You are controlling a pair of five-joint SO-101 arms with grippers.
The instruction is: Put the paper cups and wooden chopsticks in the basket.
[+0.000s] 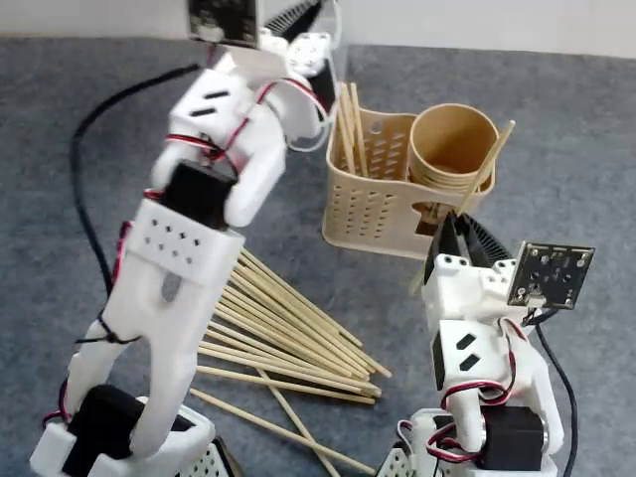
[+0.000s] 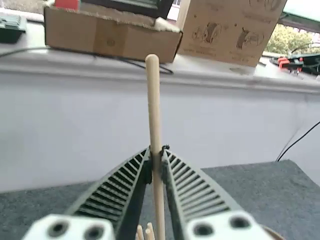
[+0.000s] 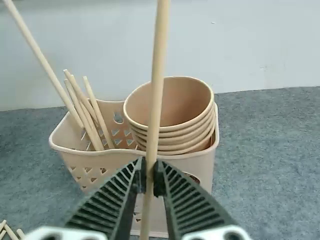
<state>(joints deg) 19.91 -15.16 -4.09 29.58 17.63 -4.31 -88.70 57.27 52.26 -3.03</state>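
Observation:
A beige slotted basket (image 1: 383, 214) stands on the grey carpet, holding a stack of paper cups (image 1: 452, 149) and a few wooden chopsticks (image 1: 353, 134). My left gripper (image 1: 310, 12) is high over the basket's far left corner, shut on an upright chopstick (image 2: 152, 100). Just in front of the basket, my right gripper (image 1: 452, 231) is shut on a slanted chopstick (image 1: 487, 164) that leans over the cups. In the right wrist view this chopstick (image 3: 159, 75) crosses in front of the cups (image 3: 170, 107) and the basket (image 3: 65, 145). A loose pile of chopsticks (image 1: 288, 338) lies on the carpet.
The left arm's white body (image 1: 199, 219) stretches diagonally over the carpet beside the pile. A black cable (image 1: 84, 199) runs along the left. A pale wall (image 2: 75, 130) rises behind the basket, with cardboard boxes (image 2: 110, 37) on its ledge.

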